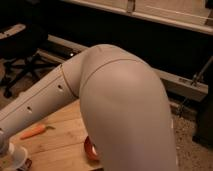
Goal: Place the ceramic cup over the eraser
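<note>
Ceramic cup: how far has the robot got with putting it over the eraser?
Looks done: the ceramic cup has been picked up and is held above the wooden table, at the picture's lower left. In hand: the closed gripper is right above it at the arm's end. Left: a dark bit, probably the eraser, shows beside the cup's base, so the cup does not cover it yet.

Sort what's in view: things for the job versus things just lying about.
For the job: ceramic cup; eraser right beside it; gripper, shut, at the bottom-left edge by the cup.
Lying about: carrot; red bowl; office chair.
</note>
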Controlling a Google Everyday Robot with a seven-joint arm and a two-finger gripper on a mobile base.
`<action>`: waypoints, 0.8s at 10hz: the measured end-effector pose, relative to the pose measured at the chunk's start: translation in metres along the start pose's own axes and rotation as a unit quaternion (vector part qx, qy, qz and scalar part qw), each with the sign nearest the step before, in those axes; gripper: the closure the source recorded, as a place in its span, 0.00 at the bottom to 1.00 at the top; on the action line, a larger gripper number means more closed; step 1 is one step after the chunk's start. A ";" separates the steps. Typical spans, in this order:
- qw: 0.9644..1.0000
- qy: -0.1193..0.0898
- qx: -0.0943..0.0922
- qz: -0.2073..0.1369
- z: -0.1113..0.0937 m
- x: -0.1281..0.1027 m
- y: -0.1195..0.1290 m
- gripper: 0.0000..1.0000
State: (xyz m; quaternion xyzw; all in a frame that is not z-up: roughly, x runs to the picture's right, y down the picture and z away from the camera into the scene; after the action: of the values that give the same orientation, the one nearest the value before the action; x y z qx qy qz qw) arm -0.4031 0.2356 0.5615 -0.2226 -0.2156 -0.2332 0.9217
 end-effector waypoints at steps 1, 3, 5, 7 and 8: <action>1.000 0.005 -0.001 0.003 0.002 0.002 0.001 0.91; 1.000 0.015 -0.002 0.008 0.009 0.004 0.004 0.70; 1.000 0.018 -0.005 0.010 0.014 0.001 0.005 0.52; 1.000 0.019 -0.007 0.012 0.017 -0.001 0.005 0.32; 1.000 0.019 -0.007 0.013 0.018 -0.001 0.005 0.23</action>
State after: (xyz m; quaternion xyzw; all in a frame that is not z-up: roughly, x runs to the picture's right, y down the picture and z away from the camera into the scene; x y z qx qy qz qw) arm -0.4072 0.2489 0.5739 -0.2276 -0.1931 -0.2274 0.9269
